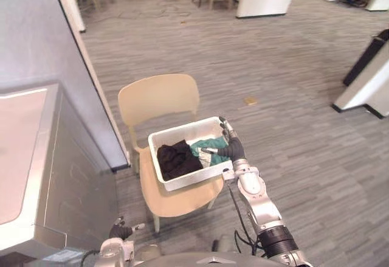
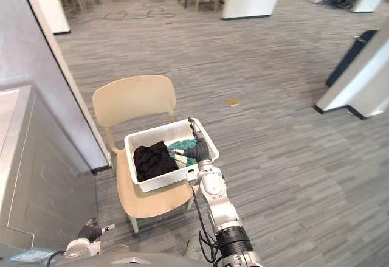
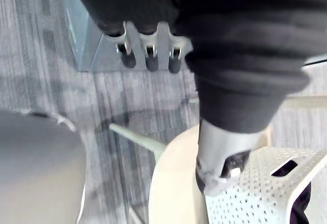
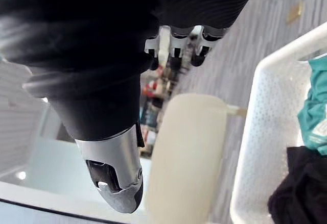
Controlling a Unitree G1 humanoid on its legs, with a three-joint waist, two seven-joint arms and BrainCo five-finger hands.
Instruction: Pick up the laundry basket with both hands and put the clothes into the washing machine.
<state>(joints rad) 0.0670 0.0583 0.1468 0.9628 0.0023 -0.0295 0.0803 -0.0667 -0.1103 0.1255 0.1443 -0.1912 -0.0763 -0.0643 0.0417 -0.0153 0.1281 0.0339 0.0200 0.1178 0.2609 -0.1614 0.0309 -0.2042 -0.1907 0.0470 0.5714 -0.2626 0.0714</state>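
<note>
Here the right arm reaches forward from the lower right, forearm sloping up toward the chair. The right hand is poised at the right-hand end of the white laundry basket, dark cover uppermost. One finger points away past the far corner of the rim and the thumb points inward over the clothes. In the right wrist view its fingers lie in a straight, relaxed row and the thumb stands apart, with nothing held between them. Whether the hand actually touches the rim is hard to say from the head views; it looks to be just above or against it.

The left hand hangs low at the lower left, close beside the grey washing machine and well short of the basket. In its wrist view the fingers are likewise straight and empty-handed, with the thumb seen against the basket's perforated corner.

The basket sits on the seat of the beige chair, a little askew. Inside it a black garment lies toward the left end, and a teal garment lies beside it, nearest the right hand's thumb. The chair stands on grey striped floor, just right of the washing machine.
</note>
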